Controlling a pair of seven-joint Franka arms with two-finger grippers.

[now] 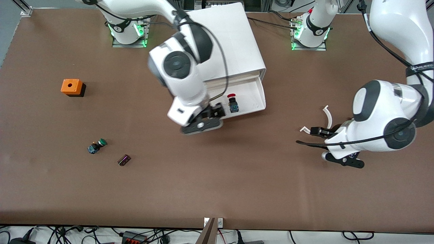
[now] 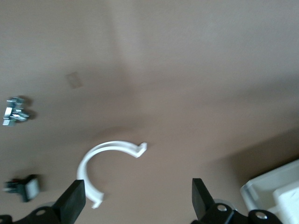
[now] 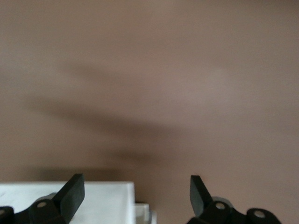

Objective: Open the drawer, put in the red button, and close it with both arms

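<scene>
lying in open drawer (image 1: 256,96) red button (image 1: 232,102), right claw (image 1: 217,113) spread beside, left claw (image 1: 317,130) spread, moving

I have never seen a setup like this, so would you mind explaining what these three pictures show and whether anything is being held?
Two white robot arms work at a brown table. The large picture looks down from a high camera facing them; the other two come from cameras on each arm's wrist, looking past its black fingers.

A white cabinet stands between the arms' bases, with its drawer pulled out. The red button lies inside the drawer. The right gripper hovers at the drawer's front edge, open and empty. The left gripper moves toward its own end of the table, open, over a curved white plastic piece.

Toward the right arm's end lie an orange box, a green-capped button and a small dark part. Nothing is held.
</scene>
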